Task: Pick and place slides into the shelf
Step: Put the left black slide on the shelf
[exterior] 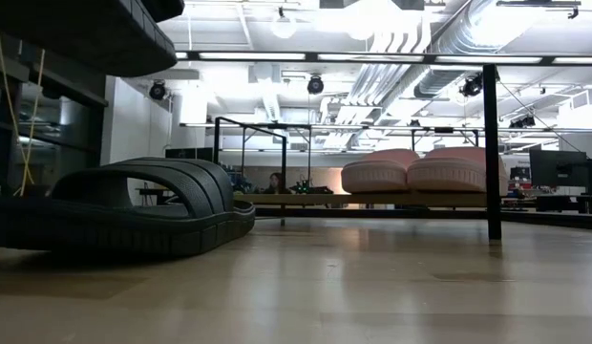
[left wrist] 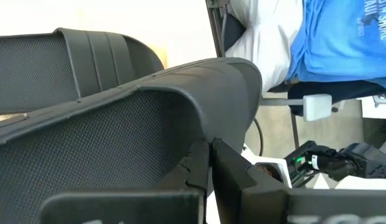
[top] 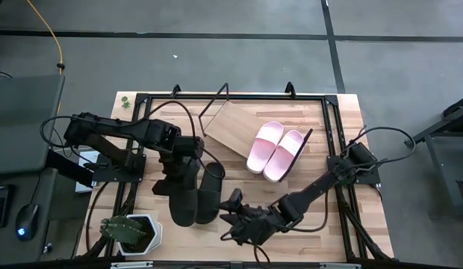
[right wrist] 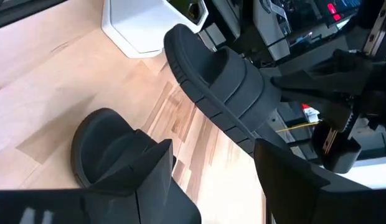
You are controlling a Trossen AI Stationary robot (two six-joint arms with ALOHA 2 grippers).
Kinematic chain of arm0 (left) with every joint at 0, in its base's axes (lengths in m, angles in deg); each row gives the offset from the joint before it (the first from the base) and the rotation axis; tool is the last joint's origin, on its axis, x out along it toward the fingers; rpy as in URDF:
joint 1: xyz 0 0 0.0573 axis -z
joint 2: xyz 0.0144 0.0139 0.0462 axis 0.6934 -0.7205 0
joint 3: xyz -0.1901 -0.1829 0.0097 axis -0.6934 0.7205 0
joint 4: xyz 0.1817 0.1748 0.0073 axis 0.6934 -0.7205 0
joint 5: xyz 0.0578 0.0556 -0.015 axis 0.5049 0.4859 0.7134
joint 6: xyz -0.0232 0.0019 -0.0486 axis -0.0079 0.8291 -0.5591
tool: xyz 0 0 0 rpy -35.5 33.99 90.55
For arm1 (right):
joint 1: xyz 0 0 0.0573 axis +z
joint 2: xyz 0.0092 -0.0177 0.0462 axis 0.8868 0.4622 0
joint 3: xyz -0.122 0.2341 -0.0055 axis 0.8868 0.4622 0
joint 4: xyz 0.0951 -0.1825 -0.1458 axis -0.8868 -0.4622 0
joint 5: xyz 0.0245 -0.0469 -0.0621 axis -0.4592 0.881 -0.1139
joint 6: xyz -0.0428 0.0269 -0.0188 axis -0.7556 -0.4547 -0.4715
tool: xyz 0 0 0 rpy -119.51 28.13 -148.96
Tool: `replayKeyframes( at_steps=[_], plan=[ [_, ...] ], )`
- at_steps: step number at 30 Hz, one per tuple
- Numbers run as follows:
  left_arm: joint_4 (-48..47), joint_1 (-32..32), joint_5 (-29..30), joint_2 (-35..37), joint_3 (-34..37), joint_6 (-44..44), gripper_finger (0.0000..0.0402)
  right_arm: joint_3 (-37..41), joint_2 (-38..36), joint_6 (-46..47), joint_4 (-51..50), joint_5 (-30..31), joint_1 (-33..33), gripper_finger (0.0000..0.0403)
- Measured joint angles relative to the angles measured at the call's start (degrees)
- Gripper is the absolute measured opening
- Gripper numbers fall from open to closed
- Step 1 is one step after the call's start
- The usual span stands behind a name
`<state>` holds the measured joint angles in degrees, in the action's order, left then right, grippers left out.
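My left gripper [top: 188, 161] is clenching one black slide [top: 182, 196]; my released right gripper [top: 235, 213] is pointing at the same one, just beside.

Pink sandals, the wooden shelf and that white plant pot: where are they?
pink sandals [top: 276, 150]: high view, where the pair's two straps meet.
shelf [top: 235, 128]: high view, bare part of its wooden board.
white plant pot [top: 152, 226]: high view, right side of its rim.
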<state>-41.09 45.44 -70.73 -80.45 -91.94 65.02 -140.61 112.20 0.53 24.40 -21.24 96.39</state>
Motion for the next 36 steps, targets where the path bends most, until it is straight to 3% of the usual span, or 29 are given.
replayKeyframes(
  at_steps=[17, 22, 28, 36],
  plan=[
    [3.6, 0.0, -5.3, 0.0, 0.0, 0.7, 0.0001, -0.1, 5.4, -16.2, 14.0, 3.6, 0.1, 0.0216],
    [3.6, 0.0, -5.3, 0.0, -1.6, 0.7, 0.0001, -0.1, 6.0, -16.8, 15.2, 4.3, 0.0, 0.0216],
    [3.6, 0.0, -4.3, 0.0, -5.1, 0.8, 0.0001, 0.0, 8.7, -23.9, 21.5, 4.3, 0.2, 0.0216],
    [3.5, 0.0, -3.2, 0.0, -6.3, 0.8, 0.0001, 0.0, 8.7, -28.6, 25.6, 9.1, 1.9, 0.0216]
  ],
)
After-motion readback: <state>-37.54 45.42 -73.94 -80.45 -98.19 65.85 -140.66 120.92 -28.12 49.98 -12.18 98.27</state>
